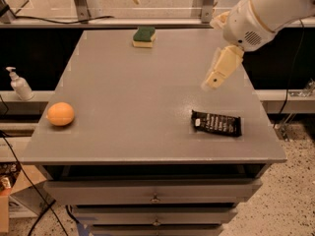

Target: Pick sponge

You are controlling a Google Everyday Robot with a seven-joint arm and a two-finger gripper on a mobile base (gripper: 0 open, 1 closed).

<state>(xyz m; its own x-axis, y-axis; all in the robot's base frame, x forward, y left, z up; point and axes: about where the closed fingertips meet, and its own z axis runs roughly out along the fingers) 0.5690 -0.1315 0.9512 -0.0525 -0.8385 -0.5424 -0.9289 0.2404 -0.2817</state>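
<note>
The sponge (144, 36) lies at the far edge of the grey table (133, 97), a little left of centre. It has a dark green top and a pale yellow foam bottom. My gripper (211, 82) hangs from the white arm at the right, above the table's right half and pointing down and to the left. It is well to the right of the sponge and nearer to me, and it holds nothing that I can see.
A black snack wrapper (216, 123) lies at the front right, just below the gripper. An orange (61, 114) sits at the front left edge. A soap bottle (19, 85) stands on a ledge left of the table. Drawers are under the tabletop.
</note>
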